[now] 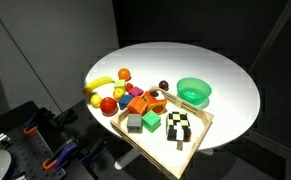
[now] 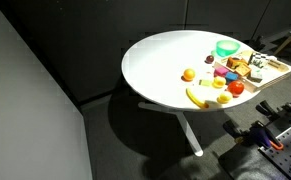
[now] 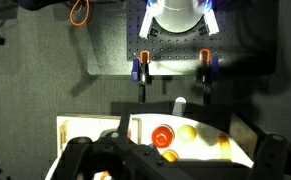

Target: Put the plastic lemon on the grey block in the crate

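We locate the plastic lemon [image 1: 95,100] on the bare desk [image 1: 230,95], outside the crate [image 1: 198,136]. It lies at the outer edge of the loose toy-fruit cluster, just beside the red apple [image 1: 108,104] and near the banana [image 1: 98,83]. Because one side of the lemon faces open desk, we judge that a descent from above, with the jaws set across its short axis, meets the least obstruction.

The grey block [image 1: 133,123] stands in the crate corner nearest the fruit, with the green block [image 1: 150,120] just beside it; we cannot tell whether the two touch. Its top face is level and uncovered, which makes it usable as the target. The checkered block [image 1: 180,126] occupies the middle of the crate, apart from both cubes. The rims of the crate are low, so they do not hinder a vertical approach.

The gripper [image 3: 175,155] appears only in the wrist view. Its jaws are spread wide and nothing sits between them. That view looks down past the desk edge toward the robot base, so we judge the gripper to be well apart from the lemon and the pick not yet begun.

We anticipate one hazard: a rounded fruit on a small flat face rolls off easily. Release low and centred, and keep the jaws clear of the green block.
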`<state>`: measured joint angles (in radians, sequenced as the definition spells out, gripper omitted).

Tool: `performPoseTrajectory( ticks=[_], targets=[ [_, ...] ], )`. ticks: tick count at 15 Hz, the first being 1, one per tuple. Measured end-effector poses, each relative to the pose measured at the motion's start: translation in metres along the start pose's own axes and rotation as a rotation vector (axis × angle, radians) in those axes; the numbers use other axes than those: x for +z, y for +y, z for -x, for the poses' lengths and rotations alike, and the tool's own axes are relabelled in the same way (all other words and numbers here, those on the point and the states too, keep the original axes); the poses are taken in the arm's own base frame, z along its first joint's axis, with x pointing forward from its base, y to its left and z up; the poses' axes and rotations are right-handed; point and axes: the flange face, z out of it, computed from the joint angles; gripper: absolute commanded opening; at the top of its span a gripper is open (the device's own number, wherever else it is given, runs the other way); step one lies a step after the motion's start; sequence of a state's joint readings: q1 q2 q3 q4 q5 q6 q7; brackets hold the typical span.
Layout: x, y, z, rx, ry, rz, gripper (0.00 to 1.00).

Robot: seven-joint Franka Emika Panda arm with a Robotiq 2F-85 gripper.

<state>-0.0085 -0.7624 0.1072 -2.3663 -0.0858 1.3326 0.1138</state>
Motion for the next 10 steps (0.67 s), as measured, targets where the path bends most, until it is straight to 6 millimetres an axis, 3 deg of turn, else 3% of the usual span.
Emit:
performPoseTrajectory(
  ticks=[10],
  targets=[
    [0.015,-0.003,-0.004,-0.01,0.115,-0.015,1.0]
  ],
)
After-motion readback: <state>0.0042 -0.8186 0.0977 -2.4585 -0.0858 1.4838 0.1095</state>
